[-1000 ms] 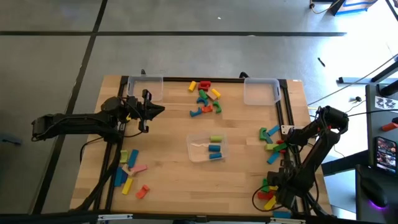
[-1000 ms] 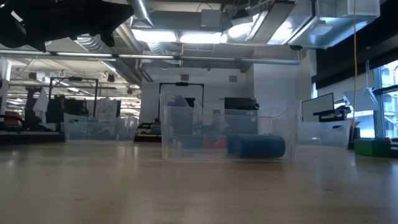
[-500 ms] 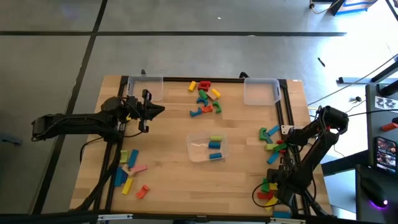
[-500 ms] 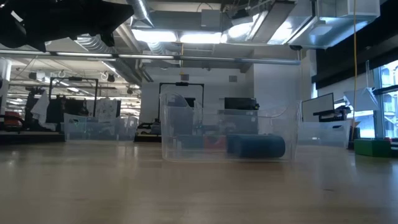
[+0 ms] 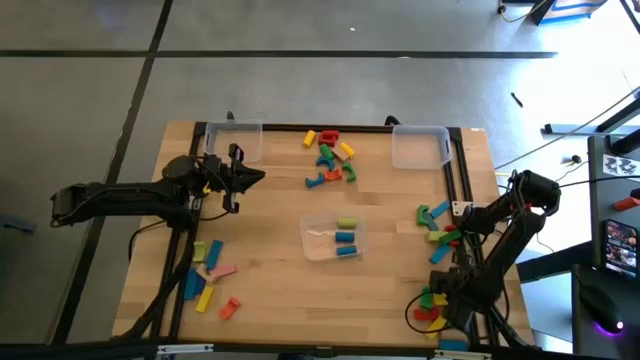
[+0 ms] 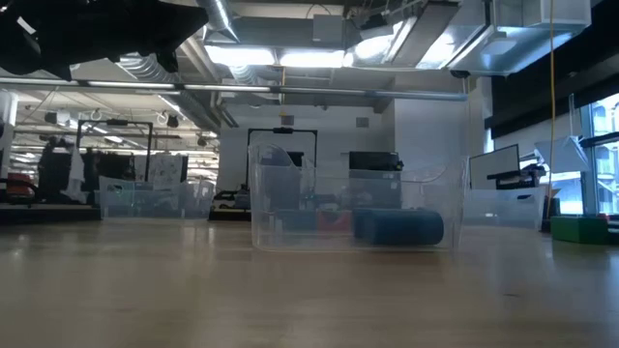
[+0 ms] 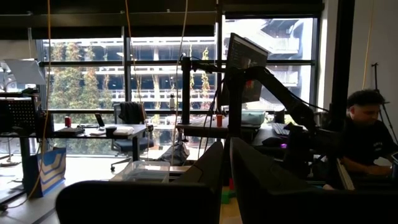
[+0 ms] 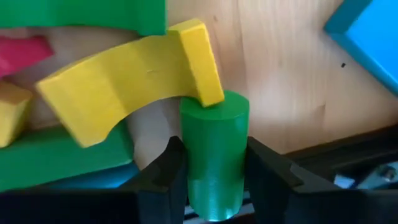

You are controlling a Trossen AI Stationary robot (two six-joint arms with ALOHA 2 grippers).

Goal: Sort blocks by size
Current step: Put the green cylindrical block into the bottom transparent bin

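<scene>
Right gripper (image 8: 214,177) pinches a green cylinder (image 8: 214,155) at the table's near right corner, under a yellow arch (image 8: 124,74). Left gripper (image 5: 240,178) hovers over the far left, fingers pressed together.

3 clear bins (image 5: 334,238): 2 at the far edge, 1 mid-table holding 3 blocks (image 5: 345,236). Four loose block clusters; exact block counts unclear. 2 arms.

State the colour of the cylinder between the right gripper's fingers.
Green; the cylinder shows best in the right wrist view.
</scene>
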